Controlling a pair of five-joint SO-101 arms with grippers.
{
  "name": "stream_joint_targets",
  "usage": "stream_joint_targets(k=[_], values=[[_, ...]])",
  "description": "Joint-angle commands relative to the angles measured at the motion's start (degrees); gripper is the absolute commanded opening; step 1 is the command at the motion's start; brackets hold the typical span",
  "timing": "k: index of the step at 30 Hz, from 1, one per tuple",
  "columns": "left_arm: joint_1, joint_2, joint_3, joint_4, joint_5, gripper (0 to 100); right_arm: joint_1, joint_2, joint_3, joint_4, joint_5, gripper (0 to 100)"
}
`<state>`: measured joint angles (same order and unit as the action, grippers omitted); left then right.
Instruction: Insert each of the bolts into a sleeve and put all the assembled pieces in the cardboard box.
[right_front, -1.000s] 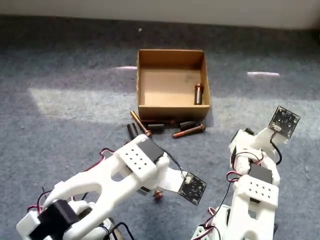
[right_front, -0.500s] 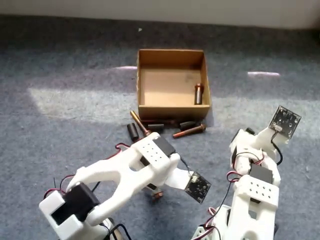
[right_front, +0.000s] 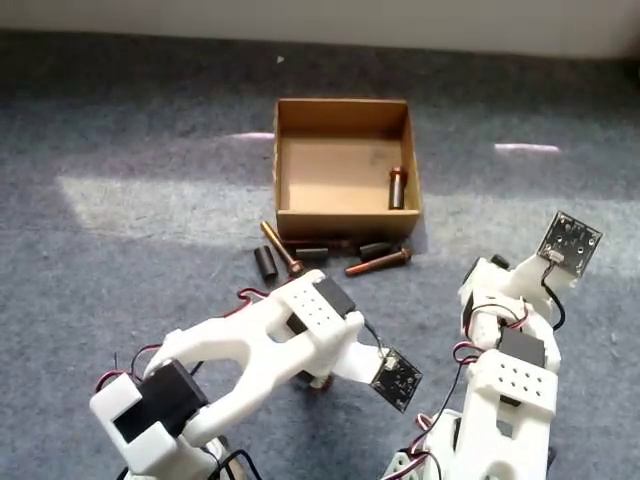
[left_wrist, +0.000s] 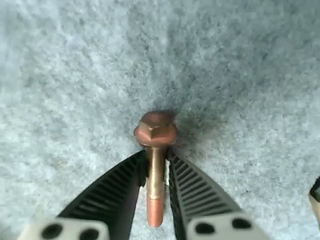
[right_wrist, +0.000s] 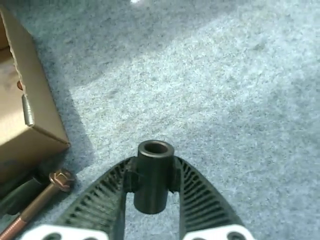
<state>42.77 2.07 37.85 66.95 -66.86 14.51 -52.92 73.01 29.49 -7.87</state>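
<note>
A copper-coloured bolt (left_wrist: 155, 182) lies lengthwise between the ribbed black fingers (left_wrist: 117, 187) of the left gripper (left_wrist: 156, 159), which are clenched on its shank. Its flanged hex head sticks out past the fingertips and points down at the grey table (left_wrist: 240, 75), while the plain end reaches back toward the wrist. In the high view that head shows under the left arm, well apart from the box.

A short dark sleeve (right_wrist: 153, 180) is grasped across its middle by the right gripper (right_wrist: 153, 167), one finger on each side. Its open bore faces away from the wrist, over the table.

The cardboard box (right_front: 345, 222) stands open toward the back of the table. Inside it one piece (right_front: 397, 187), copper at one end and dark at the other, lies against the right-hand wall.

Just in front of the box lie a reddish loose bolt (right_front: 378, 262), a paler slanted bolt (right_front: 278, 246) and three dark loose sleeves: an outer one (right_front: 265, 262), a middle one (right_front: 311, 253) and one by the reddish bolt (right_front: 375, 249).
</note>
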Motion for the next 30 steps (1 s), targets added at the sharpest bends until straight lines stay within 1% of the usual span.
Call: stream_joint_targets(k=[1,7,11,17,21,24,30], values=[[1.9,0.1,-1.8,-1.3,-0.5,4,0.6,-1.5,-0.8,-1.5,0.6,0.5],[1.2,-0.1,-1.8,-1.2,-0.2,1,0.5,-1.5,-0.8,-1.5,0.6,0.5],[-1.2,-0.6,-1.9,-1.1,6.0,1,0.4,-1.4,-0.8,-1.5,0.6,0.5],[-7.5,-1.5,-1.8,-1.3,11.3,1,0.2,-1.1,-0.8,-1.5,0.6,0.5],[-12.6,-8.7,0.1,-1.6,16.6,1,0.2,-1.1,-0.7,-1.5,0.5,0.5],[-15.0,-16.6,2.7,-3.3,23.3,1,0.0,-1.2,-0.7,-1.5,0.4,0.5],[-18.2,-33.7,8.0,-8.5,35.3,1,-3.6,-1.5,-0.7,-1.5,0.4,0.5]])
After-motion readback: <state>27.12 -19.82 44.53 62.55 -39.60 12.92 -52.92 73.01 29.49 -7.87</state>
